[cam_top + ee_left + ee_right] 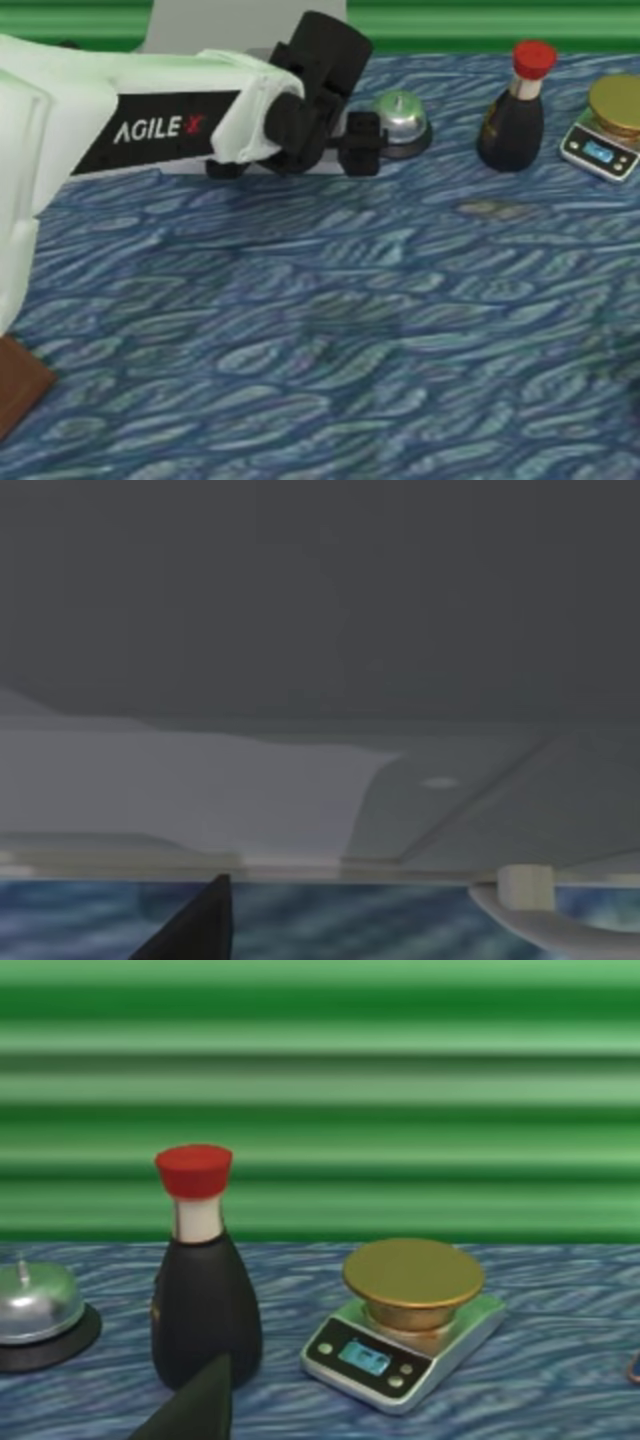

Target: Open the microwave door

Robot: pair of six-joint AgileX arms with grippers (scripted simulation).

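The microwave point(200, 25) stands at the table's back left, mostly hidden under my left arm. My left gripper point(372, 145) reaches along its front, level with the right end. In the left wrist view the grey microwave door point(300, 630) fills nearly the whole picture at very close range. Its pale bar handle point(560, 925) shows off to one side of the gripper's dark fingertip point(205, 925), apart from it. Nothing lies between the fingers. Only a dark fingertip point(200, 1405) of my right gripper shows, in its own wrist view, and that arm is out of the top view.
A silver call bell point(400, 120) sits just right of the left gripper. Farther right stand a dark soy sauce bottle with a red cap point(515, 110) and a small digital scale with a gold pan point(605, 130). A brown block point(20, 385) lies at the front left.
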